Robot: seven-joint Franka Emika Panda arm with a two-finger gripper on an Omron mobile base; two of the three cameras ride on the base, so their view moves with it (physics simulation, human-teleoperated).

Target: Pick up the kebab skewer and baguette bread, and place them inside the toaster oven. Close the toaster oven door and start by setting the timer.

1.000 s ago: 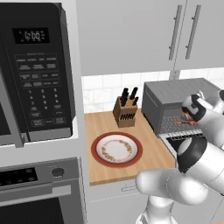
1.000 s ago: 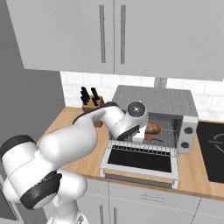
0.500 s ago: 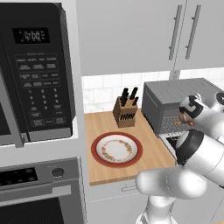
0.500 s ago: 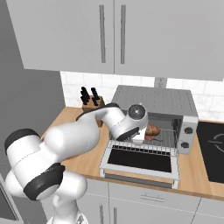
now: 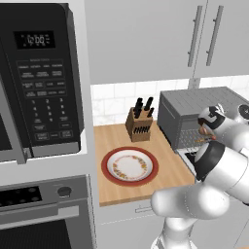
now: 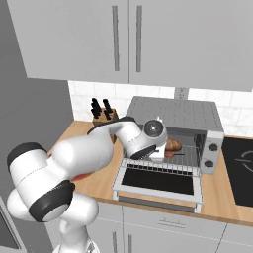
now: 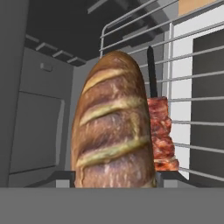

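Claw [image 7: 113, 179] half-open (jaws flanking) around baguette bread [image 7: 113, 127].

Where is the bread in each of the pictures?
Left base view: I can't make out the baguette bread; the arm stands in front of the toaster oven mouth.
Right base view: baguette bread lies inside the oven opening, right of centre.
Hand view: baguette bread stands large in the middle, between the tool's tips.
Shared landmark: the oven's wire rack.
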